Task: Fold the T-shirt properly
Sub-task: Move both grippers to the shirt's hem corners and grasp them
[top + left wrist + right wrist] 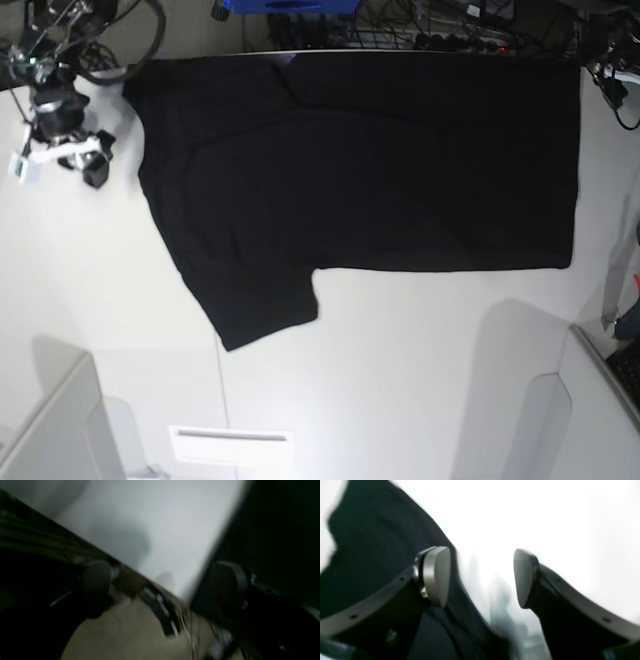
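The black T-shirt lies spread flat on the white table, plain side up, with one sleeve pointing toward the front left. My right gripper hovers just off the shirt's left edge. In the right wrist view it is open and empty, with the shirt's edge under its left finger. My left gripper is open and empty over the table's back edge, with dark cloth to its right. The view is blurred. Its arm shows at the base view's top right.
Cables and a blue item lie behind the table's back edge. Grey panels stand at the front left and front right. A white strip lies near the front edge. Beige floor with cables shows below the left gripper.
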